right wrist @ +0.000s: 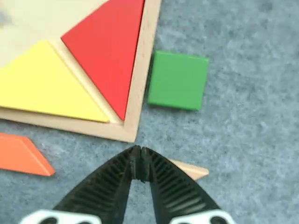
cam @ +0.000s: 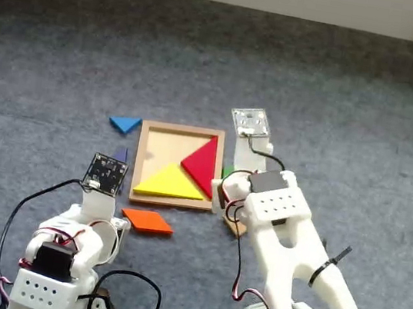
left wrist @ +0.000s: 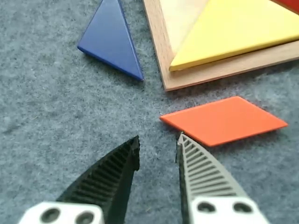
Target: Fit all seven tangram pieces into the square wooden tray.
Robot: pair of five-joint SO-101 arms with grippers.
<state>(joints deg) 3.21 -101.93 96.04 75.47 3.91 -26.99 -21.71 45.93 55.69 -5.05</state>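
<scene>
The square wooden tray (cam: 140, 162) holds a red triangle (cam: 203, 163) and a yellow triangle (cam: 169, 183). In the left wrist view my left gripper (left wrist: 158, 140) is open over the carpet with nothing between its fingers. Its light finger tip is almost at the corner of the orange parallelogram (left wrist: 224, 120). A dark blue triangle (left wrist: 112, 39) lies beyond, beside the tray (left wrist: 219, 71). My right gripper (right wrist: 140, 157) is shut just outside the tray's corner (right wrist: 133, 133). A green square (right wrist: 177, 80) lies beside the tray's rim. A tan triangle (right wrist: 190, 170) peeks from under one finger.
A light blue triangle (cam: 124, 123) lies on the grey carpet off the tray's far left corner. The orange parallelogram (cam: 147, 221) sits in front of the tray, between the two arms. Open carpet stretches beyond the tray and to both sides.
</scene>
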